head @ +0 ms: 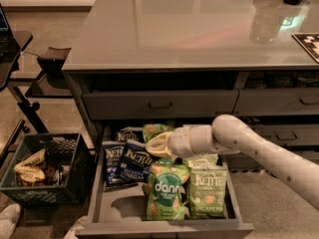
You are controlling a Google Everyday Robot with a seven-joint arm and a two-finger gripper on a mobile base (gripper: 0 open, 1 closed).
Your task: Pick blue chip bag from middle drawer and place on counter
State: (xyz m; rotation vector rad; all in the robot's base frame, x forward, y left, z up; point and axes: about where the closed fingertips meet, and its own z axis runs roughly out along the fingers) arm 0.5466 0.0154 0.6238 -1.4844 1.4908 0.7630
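The middle drawer (99, 203) stands pulled open below the counter (189, 29). Dark navy Kettle bags lie at its left; the blue chip bag (135, 162) stands tilted up next to a second one (113, 159), with a third behind (127, 133). My gripper (152, 147) reaches in from the right on a cream arm and is shut on the top right edge of the tilted blue chip bag, just above the drawer's contents.
A green Dang bag (165, 193) and a light green Kettle jalapeno bag (208, 192) stand at the drawer's front right. Shut drawer fronts with bar handles (160, 105) sit above. A black crate (45, 168) with snacks stands on the floor at left.
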